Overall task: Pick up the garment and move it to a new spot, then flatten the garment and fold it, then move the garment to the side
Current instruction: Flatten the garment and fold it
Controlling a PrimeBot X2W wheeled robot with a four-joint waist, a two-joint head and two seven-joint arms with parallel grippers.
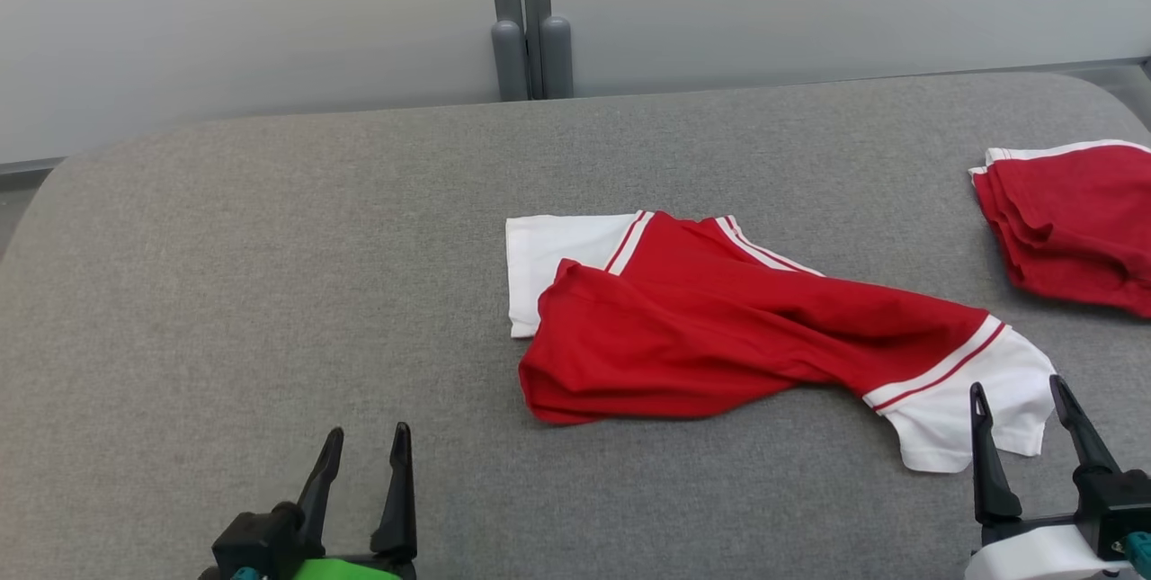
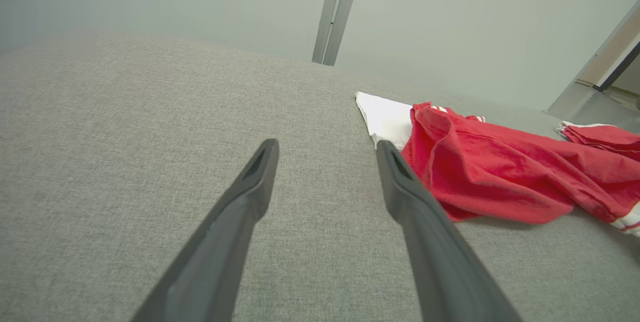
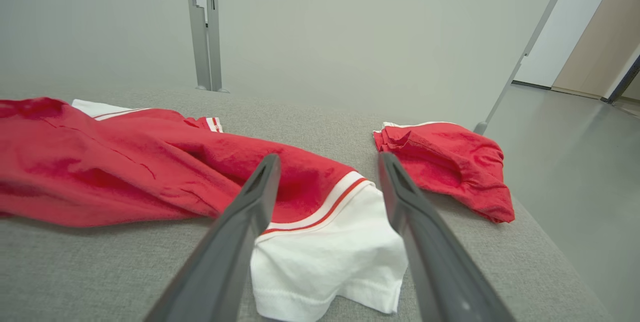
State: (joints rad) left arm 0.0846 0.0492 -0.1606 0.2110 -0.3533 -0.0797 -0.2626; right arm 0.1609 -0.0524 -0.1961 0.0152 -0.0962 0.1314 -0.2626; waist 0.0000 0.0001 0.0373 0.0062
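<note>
A red garment [image 1: 710, 328] with white sleeves and red-striped trim lies rumpled and partly folded over itself on the grey padded table [image 1: 270, 292]. The left wrist view has the garment [image 2: 490, 172] to the right of its fingers; in the right wrist view the garment [image 3: 150, 167] spreads left, one white sleeve [image 3: 330, 257] between the fingers. My left gripper [image 1: 364, 445] stands open over bare table at the lower left, well apart from the cloth. My right gripper [image 1: 1021, 396] is open at the lower right, its fingertips just over the white sleeve [image 1: 962, 409], nothing gripped.
A second red garment [image 1: 1070, 220] with white trim lies folded at the table's right edge, and it is the small red bundle [image 3: 450, 162] in the right wrist view. A grey post [image 1: 530, 13] stands against the pale wall behind. Floor drops away right of the table.
</note>
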